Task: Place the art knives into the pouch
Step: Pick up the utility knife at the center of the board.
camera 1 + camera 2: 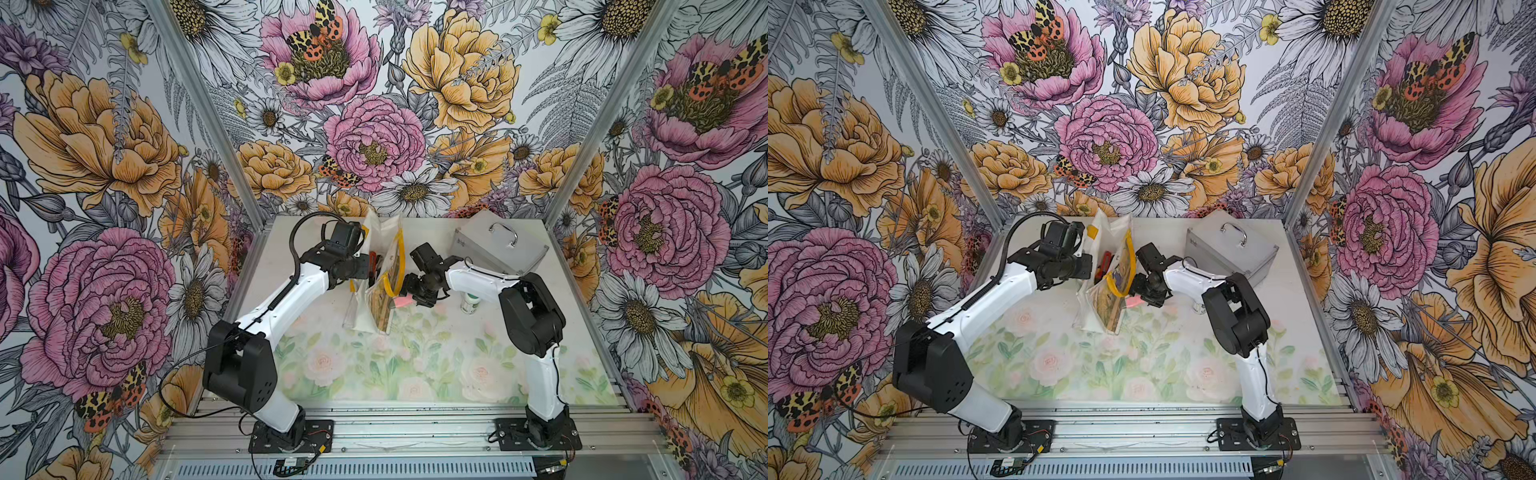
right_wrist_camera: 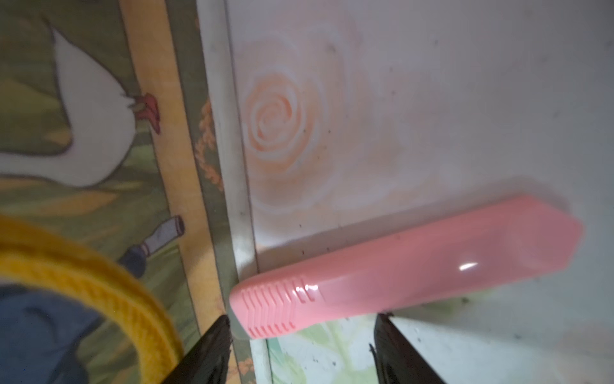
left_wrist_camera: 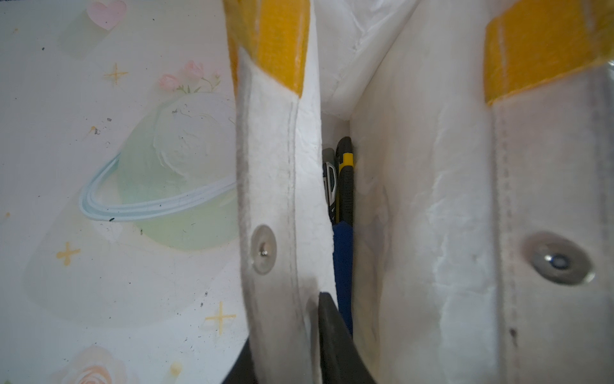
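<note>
The pouch (image 1: 380, 305) (image 1: 1105, 305) stands on edge mid-table, its mouth spread, yellow handles up. My left gripper (image 1: 369, 266) (image 3: 285, 349) is shut on one white wall of the pouch (image 3: 275, 199). Deep inside lie a black-and-yellow cutter (image 3: 345, 173) and a blue one (image 3: 342, 252). A pink art knife (image 1: 402, 302) (image 2: 398, 266) lies flat on the mat, just outside the pouch's printed side (image 2: 99, 133). My right gripper (image 1: 417, 298) (image 2: 304, 317) hangs open right over the knife's ribbed end, touching nothing.
A silver metal case (image 1: 498, 249) with a handle sits at the back right. A small white-and-green bottle (image 1: 469, 305) stands beside the right forearm. Orange-red tools (image 1: 374, 259) show inside the pouch's mouth.
</note>
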You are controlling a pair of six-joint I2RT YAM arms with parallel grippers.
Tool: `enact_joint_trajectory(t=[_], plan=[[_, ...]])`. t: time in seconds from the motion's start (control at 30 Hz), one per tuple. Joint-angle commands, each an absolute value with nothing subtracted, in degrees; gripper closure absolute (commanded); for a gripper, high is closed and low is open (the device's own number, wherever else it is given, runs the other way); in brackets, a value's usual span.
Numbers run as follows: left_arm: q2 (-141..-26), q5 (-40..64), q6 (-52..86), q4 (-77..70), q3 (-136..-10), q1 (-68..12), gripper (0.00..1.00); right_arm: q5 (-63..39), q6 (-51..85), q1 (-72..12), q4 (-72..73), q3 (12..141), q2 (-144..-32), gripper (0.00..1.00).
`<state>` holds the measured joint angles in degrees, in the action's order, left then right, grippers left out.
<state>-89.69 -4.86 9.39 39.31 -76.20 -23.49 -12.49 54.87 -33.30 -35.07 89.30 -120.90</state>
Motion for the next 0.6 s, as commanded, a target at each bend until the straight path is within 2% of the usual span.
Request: enact_joint_trajectory(t=[0.0,0.17,0.43,0.57], plan=[[-89.5,-4.5,8.0,37.9,-75.1,-23.1,0.76,-6.0,52.1,-33.2,-39.1,94.4,-125.0,0.32],[-89.0,-5.2,7.8,37.9,-74.7,-23.1,0.76,-3.2,50.2,-33.1,-41.7,98.2,-128.9,0.32],[-88.9,-5.6,7.6,38.0,-74.6,-23.0,0.76,4.8,42.6,-34.7,-48.0,103.9,-132.2,0.39],[-88.7,-5.8,7.6,38.0,-74.6,-22.9,0.76,5.4,39.3,-36.9,-50.7,106.5,-134.5,0.48]])
